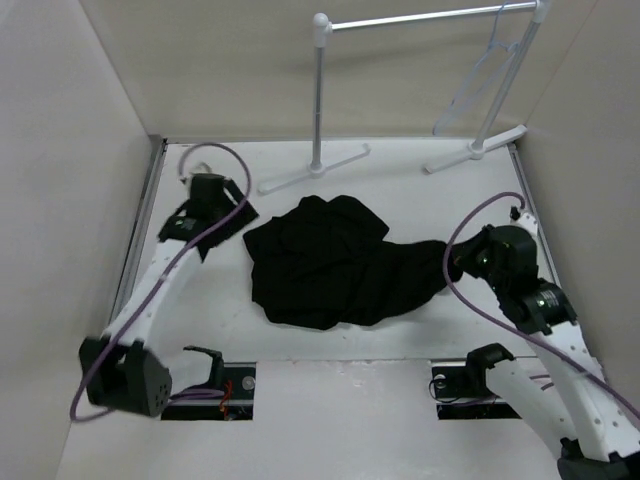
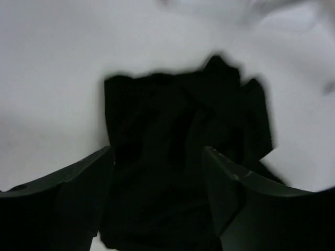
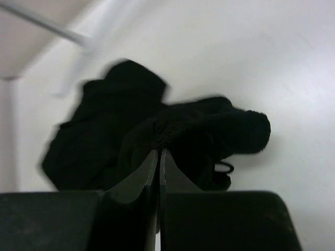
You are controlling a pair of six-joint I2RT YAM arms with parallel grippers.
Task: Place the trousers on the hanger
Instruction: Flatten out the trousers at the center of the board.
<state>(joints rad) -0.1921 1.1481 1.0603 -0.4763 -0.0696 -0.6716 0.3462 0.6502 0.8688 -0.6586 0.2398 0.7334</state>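
Trousers (image 1: 330,262) lie crumpled mid-worktop (image 1: 400,340), their right end pinched in the fully closed right gripper (image 3: 158,151); the left gripper (image 2: 157,154) gapes empty at their left edge. The hanger (image 1: 485,75) hangs on the far-right rack (image 1: 318,90).

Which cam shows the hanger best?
Top external: the hanger hangs on the rack at the far right, whole outline visible. Both wrist views frame the trousers; no hanger can be made out there.
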